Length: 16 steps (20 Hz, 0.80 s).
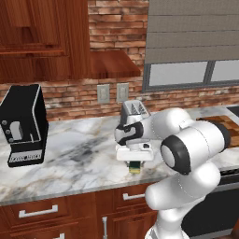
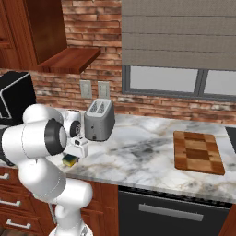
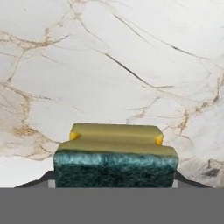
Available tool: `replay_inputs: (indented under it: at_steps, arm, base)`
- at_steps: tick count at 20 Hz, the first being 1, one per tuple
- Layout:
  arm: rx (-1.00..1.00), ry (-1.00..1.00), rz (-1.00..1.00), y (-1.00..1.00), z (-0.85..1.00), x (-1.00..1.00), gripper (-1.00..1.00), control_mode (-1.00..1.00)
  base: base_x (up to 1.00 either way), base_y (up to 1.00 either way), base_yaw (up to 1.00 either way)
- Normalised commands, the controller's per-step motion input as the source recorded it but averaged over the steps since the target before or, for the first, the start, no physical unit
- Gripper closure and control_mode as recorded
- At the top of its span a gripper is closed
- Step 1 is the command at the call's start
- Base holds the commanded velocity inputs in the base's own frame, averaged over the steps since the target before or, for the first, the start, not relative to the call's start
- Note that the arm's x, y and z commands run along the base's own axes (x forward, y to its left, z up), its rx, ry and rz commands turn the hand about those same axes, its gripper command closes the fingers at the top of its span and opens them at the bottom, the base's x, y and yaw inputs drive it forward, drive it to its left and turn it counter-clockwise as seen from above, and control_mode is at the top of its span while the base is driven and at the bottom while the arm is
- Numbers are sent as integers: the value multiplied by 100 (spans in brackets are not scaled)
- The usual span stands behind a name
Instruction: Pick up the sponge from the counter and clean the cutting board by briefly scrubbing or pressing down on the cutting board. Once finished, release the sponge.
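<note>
The sponge [image 3: 116, 164], dark green over yellow, sits between my gripper's [image 3: 112, 183] two dark fingertips, which press against its left and right ends. From the base views the gripper [image 1: 134, 163] [image 2: 71, 157] points down near the front edge of the marble counter [image 1: 79, 154], shut on the sponge [image 1: 134, 168] [image 2: 69, 160]. I cannot tell whether the sponge touches the counter. The checkered wooden cutting board [image 2: 198, 152] lies far to the right on the counter [image 2: 143, 152]. My arm hides most of the cutting board [image 1: 229, 122] in the left base view.
A silver toaster [image 2: 98, 120] [image 1: 135, 109] stands just behind the hand. A black coffee machine [image 1: 23, 125] [image 2: 14, 97] sits at the left end. Marble between toaster and board is bare. An oven front [image 2: 175, 212] lies below the board.
</note>
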Motion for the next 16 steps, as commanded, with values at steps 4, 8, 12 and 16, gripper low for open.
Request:
replay_inputs:
  at_steps: [4,8,12,16]
  arm:
    - [1,-8,0,-7,0,-13,100,-100]
    - [10,-4,-8,-28,13,-32,100,-100]
    - [9,0,-14,-28,59,-20,100,-100]
    - [5,0,-16,-27,68,-17,100,-100]
  base:
    - [0,0,0]
    - [0,0,0]
    - [0,0,0]
    - [0,0,0]
